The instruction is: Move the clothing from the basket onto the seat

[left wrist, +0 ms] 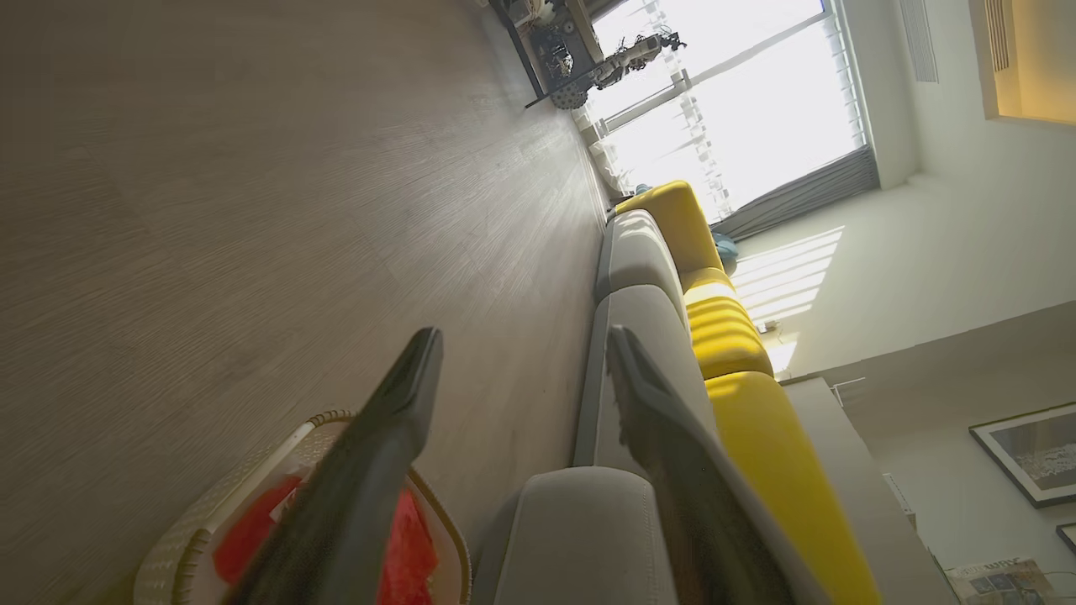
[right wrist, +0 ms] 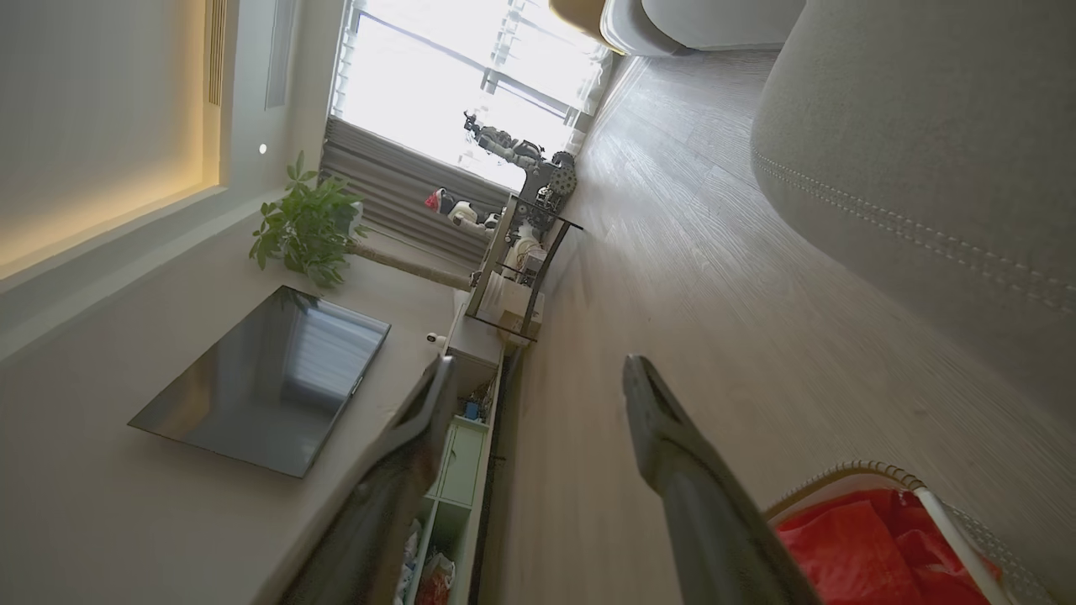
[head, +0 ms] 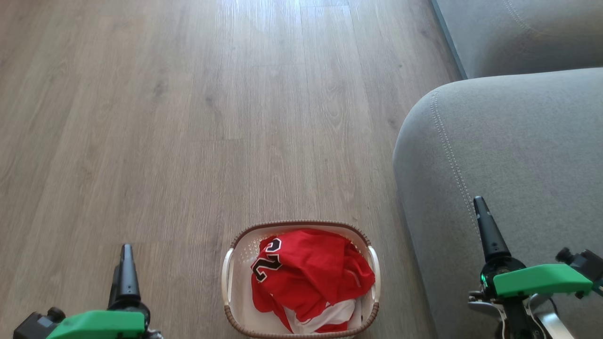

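Observation:
The cream basket (head: 292, 224) stands on the floor at the bottom centre of the head view, with the crumpled red clothing (head: 313, 273) inside, a black number facing up. The grey seat (head: 509, 155) rises just right of the basket. My left gripper (head: 126, 248) hovers open over the floor left of the basket. My right gripper (head: 479, 201) hovers open over the seat's rounded edge. The left wrist view shows the left gripper (left wrist: 523, 338) empty, with the basket (left wrist: 172, 559) and clothing (left wrist: 239, 542) below. The right wrist view shows the right gripper (right wrist: 538, 367) empty over the seat.
Wooden floor (head: 188, 117) stretches ahead and left of the basket. Yellow back cushions (left wrist: 731, 336) line the seat. A dark screen (right wrist: 269, 378), a low cabinet (right wrist: 458, 470), a plant (right wrist: 307, 223) and a metal rack (right wrist: 521, 277) stand along the far wall.

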Controlling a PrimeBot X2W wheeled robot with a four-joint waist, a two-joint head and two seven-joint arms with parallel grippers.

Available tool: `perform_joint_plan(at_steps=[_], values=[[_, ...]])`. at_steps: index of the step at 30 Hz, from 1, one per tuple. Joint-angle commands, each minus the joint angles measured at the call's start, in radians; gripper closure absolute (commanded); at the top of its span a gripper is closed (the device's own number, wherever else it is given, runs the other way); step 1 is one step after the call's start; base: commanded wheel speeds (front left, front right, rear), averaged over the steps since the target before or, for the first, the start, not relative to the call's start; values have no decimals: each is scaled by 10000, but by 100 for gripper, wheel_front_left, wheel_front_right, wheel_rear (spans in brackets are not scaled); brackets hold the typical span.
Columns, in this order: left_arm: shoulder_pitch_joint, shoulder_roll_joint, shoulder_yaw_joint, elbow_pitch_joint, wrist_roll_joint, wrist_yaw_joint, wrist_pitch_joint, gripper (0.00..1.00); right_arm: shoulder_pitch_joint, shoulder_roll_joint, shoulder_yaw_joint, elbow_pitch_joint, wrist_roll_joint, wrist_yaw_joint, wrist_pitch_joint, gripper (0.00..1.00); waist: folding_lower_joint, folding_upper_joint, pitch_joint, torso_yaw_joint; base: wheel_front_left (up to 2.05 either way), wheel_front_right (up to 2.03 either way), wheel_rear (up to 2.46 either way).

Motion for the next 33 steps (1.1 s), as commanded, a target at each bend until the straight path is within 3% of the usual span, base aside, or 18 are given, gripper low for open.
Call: perform_joint_plan(at_steps=[1,33], values=[[-182,108,36,-447,483,24,-132,0,-294,-49,-133,-416,-491,-1,-100,0,0,0,-10,5,0,0,0],[195,163,-301,-467,5020,251,-1049,0,-236,647,-972,-60,-5667,-1,-170,0,0,0,-78,73,0,0,0]])
